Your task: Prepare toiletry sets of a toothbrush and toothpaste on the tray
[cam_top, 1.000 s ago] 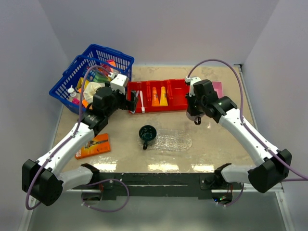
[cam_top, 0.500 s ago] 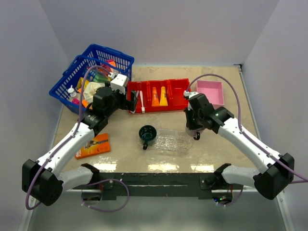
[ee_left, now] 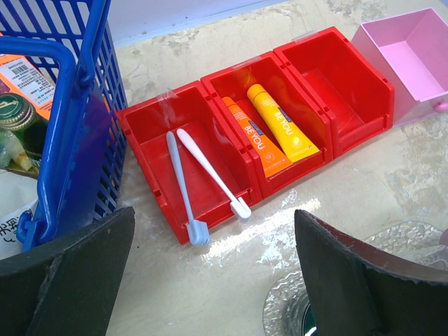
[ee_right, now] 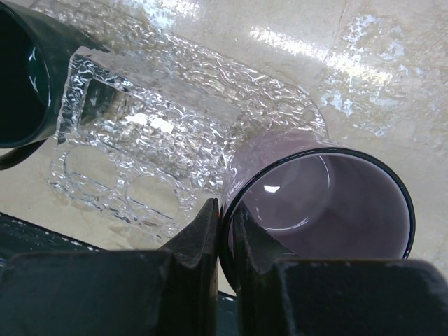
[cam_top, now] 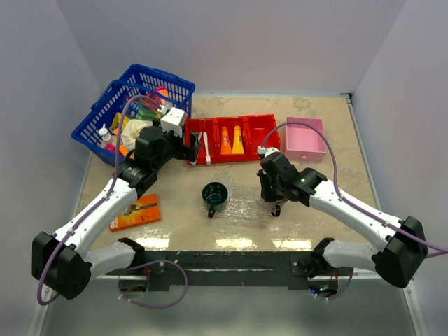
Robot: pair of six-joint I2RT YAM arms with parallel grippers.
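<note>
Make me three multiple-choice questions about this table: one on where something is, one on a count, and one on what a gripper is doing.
1. Where in the red bin do the two tubes lie?
A) left compartment
B) middle compartment
C) right compartment

2. How many toothbrushes are in the bin?
A) one
B) two
C) four

3. What is the right gripper doing?
A) hanging open above the bin
B) shut on a toothbrush
C) shut on the rim of a cup

Answers:
1 B, the tubes lie side by side in the middle section.
2 B, two brushes lie together in the left section.
3 C, its fingers pinch the cup's rim at the end of the clear tray.
</note>
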